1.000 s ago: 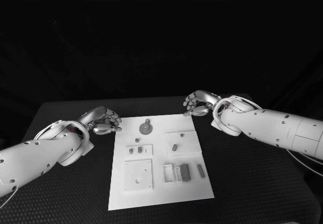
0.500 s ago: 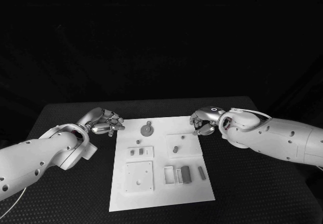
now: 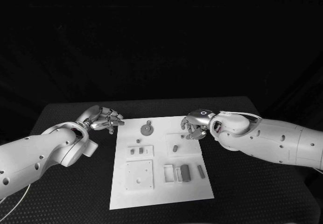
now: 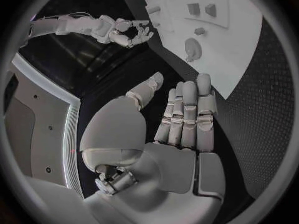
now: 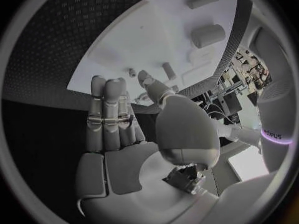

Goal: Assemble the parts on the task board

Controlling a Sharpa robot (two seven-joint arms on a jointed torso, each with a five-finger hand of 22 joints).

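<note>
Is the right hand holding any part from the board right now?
No: the right hand has its fingers partly curled with nothing between them, above the task board.

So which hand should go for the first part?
Probably the right hand: it hovers partly open over the board's far right edge, close to the small part. The left hand is partly open too, but off the board, over the table.

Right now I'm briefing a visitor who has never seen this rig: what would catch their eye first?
The white task board glows at the middle of the black table, with small grey parts scattered on it. Two empty silver hands flank its far end: the left hand just off its left corner, the right hand above its right edge.
</note>
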